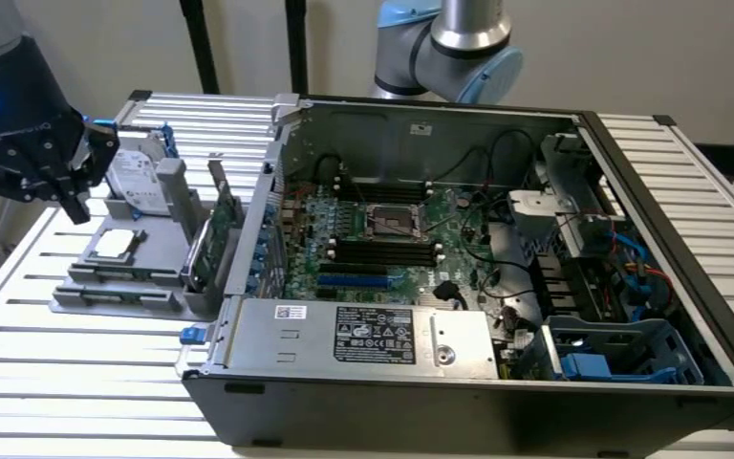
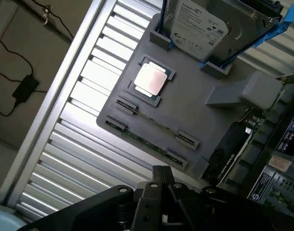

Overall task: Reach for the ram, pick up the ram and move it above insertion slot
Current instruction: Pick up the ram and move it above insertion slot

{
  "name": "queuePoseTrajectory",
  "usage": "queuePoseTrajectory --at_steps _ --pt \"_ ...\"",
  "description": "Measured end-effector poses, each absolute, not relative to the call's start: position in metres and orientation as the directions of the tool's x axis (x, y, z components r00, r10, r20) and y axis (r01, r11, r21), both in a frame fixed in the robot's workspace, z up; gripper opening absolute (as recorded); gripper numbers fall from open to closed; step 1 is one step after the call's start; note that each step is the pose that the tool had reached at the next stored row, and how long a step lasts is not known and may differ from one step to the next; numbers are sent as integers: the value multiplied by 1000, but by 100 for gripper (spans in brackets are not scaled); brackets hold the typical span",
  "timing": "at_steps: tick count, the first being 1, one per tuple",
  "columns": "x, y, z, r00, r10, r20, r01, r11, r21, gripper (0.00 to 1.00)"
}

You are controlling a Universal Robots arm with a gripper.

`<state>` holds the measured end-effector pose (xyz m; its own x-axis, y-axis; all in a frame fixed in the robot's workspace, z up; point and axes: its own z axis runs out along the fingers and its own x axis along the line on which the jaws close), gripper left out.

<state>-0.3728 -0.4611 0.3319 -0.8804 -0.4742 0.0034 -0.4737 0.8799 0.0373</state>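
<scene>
One pincer (image 1: 61, 191), shut and empty, above grey holder (image 1: 138, 277) at nine o'clock of computer case (image 1: 469, 421), ram (image 2: 147, 142) resting in holder

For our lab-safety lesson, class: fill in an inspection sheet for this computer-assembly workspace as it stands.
Surface: slatted metal table carrying a grey parts tray and an open computer case.
Job's things: ram standing on edge in the tray, untouched.
Clutter: hard drive, processor and expansion card on the tray.
Grippers: gripper hovers above the tray, apart from the ram.
Cables: black and blue cables inside the case.
Surroundings: power adapter with its cord on the floor.
</scene>
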Motion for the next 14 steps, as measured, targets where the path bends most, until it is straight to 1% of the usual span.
queuePoseTrajectory --at_steps 14 --pt "-373 -461 332 -733 -680 4 -680 733 37 11"
